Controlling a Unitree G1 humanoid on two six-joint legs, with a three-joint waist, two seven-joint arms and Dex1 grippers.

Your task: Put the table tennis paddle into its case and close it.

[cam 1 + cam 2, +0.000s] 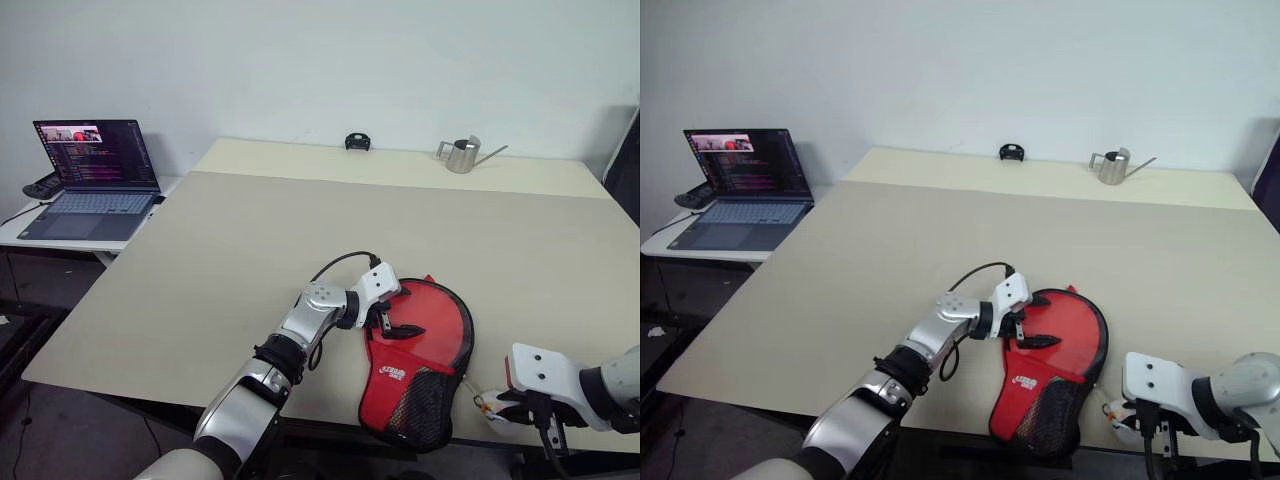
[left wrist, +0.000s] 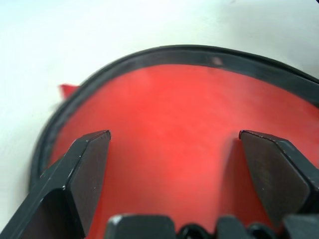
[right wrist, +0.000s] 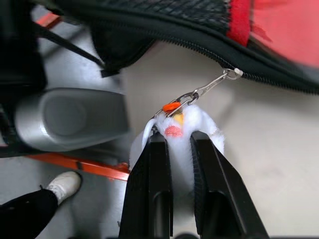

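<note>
One case (image 1: pixel 420 360) lies on the near part of the desk (image 1: pixel 250 250), red side up, with a white logo, a black mesh pocket at its narrow end and a black zipper edge; that narrow end overhangs the desk's near edge. The paddle itself cannot be made out. Two arms reach in. The left arm stretches forward and bends inward, its end effector (image 1: pixel 392 322) spread wide over the round red part of the case. The right end effector (image 3: pixel 180 144) sits low by the desk's near right edge, pinching a small white fluffy charm (image 3: pixel 192 124) clipped to the case's zipper pull (image 3: pixel 230 73). Further back: one laptop (image 1: pixel 95 180), one metal watering can (image 1: pixel 462 154)
</note>
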